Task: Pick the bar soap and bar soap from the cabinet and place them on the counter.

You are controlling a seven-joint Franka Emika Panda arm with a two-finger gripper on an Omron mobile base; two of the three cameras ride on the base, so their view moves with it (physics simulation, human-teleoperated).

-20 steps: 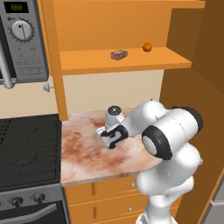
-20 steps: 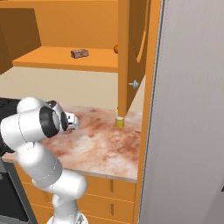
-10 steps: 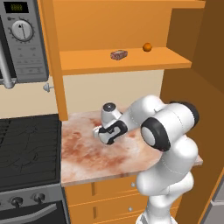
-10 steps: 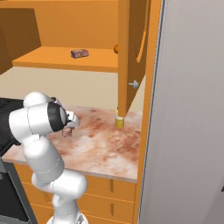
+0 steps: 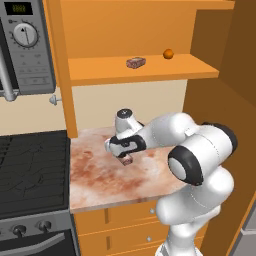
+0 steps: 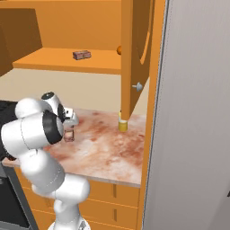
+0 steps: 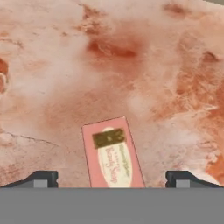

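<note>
The two-finger gripper stood spread wide and empty, its tips clear on either side of a small pinkish-tan rectangular bar soap lying on the mottled reddish-brown stone-look counter. Its twin sat far up on the orange wall cabinet's shelf, left of a small orange ball. That bar looked light, rigid and perhaps slick, probably best pinched across its narrow sides.

From my hand view, the near end of the pinkish-tan rectangular bar soap with its pale label is cut off at the bottom; its print reads "Beauty Soap". My claw is mostly hidden behind my own wrist in the left base view. In the right base view, the orange wooden cabinet door hides most of the small orange ball.
</note>
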